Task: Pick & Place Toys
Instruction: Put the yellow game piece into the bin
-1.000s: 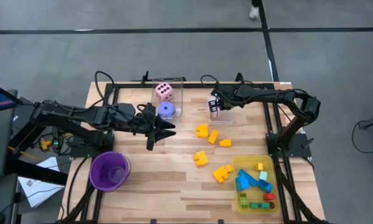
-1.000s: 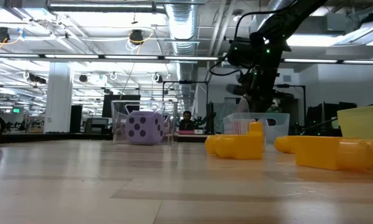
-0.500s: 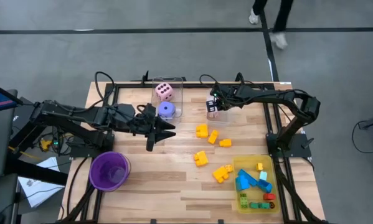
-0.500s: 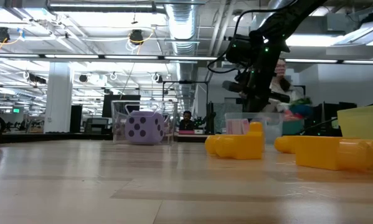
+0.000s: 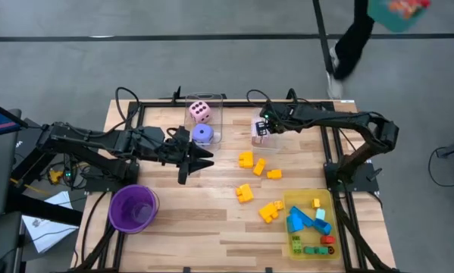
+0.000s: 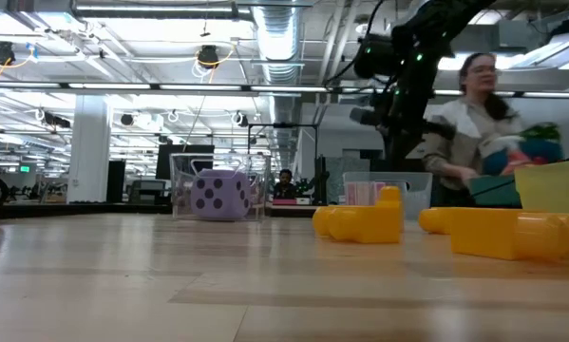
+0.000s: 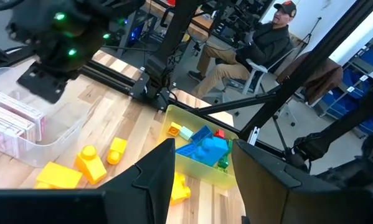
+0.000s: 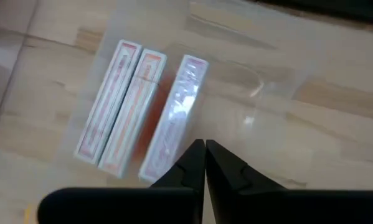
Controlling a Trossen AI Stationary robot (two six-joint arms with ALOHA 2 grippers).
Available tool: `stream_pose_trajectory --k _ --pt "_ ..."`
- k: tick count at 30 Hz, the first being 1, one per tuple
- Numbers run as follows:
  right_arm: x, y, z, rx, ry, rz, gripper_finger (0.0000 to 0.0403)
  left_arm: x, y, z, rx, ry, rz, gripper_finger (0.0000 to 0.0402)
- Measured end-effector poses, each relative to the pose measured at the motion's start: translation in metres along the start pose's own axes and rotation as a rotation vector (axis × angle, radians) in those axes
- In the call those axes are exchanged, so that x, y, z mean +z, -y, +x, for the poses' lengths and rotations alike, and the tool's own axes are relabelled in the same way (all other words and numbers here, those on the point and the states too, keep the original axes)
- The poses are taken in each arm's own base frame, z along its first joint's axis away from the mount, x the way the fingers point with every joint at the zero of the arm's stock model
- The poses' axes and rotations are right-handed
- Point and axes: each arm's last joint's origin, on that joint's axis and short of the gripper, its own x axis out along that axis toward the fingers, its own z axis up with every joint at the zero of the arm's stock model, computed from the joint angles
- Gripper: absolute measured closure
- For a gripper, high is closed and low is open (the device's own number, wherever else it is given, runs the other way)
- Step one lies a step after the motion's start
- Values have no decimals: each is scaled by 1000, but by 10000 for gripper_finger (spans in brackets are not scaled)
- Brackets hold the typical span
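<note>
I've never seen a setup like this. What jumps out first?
Probably the scatter of yellow blocks mid-table, beside a yellow tray packed with bright pieces at the near right corner. At the far edge, the right pincer, shut, hangs over a clear box holding three pink-white cards.

A passing person is cut off by the high view's edge.
</note>
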Motion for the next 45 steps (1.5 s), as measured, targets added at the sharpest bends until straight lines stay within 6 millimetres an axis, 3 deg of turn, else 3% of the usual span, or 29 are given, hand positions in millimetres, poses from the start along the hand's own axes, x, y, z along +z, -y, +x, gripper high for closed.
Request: stream_pose_trajectory --k 14,22,28,34,45 --pt "-42 3 -113 303 154 -265 352 3 1 0 -6 33 20 245" --pt "-66 14 -157 528 162 -383 312 15 4 -1 -21 158 13 234" --pt "-75 17 -166 681 36 -519 228 18 4 -2 8 212 23 231" --pt "-87 13 -163 676 54 -823 140 19 2 -2 51 232 19 230" --pt "-112 -4 -134 550 -42 -1271 119 19 1 -1 62 226 21 229"
